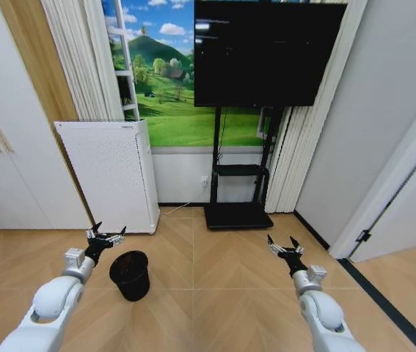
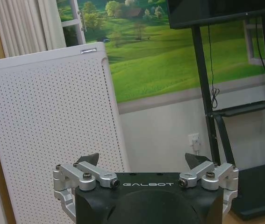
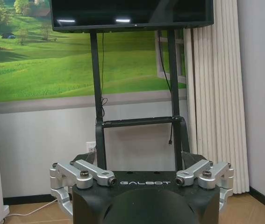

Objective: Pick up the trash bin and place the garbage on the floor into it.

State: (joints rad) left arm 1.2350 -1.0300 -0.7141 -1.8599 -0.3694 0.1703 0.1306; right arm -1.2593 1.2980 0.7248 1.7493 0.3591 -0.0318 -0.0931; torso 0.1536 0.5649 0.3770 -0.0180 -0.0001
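The trash bin (image 1: 130, 275), a small black round wastebasket, stands upright on the wooden floor, low and left of centre in the head view. My left gripper (image 1: 108, 236) hovers open just above and to the left of the bin's rim, apart from it. In the left wrist view the left gripper (image 2: 143, 159) holds nothing between its spread fingers. My right gripper (image 1: 285, 246) is open over bare floor on the right, and the right wrist view also shows this gripper (image 3: 138, 158) empty. The garbage is out of view.
A tall white perforated appliance (image 1: 112, 176) stands against the wall behind the bin. A black TV stand (image 1: 237, 213) with a large screen sits at centre back. White cupboard doors (image 1: 2, 161) line the left, a doorway (image 1: 406, 198) the right.
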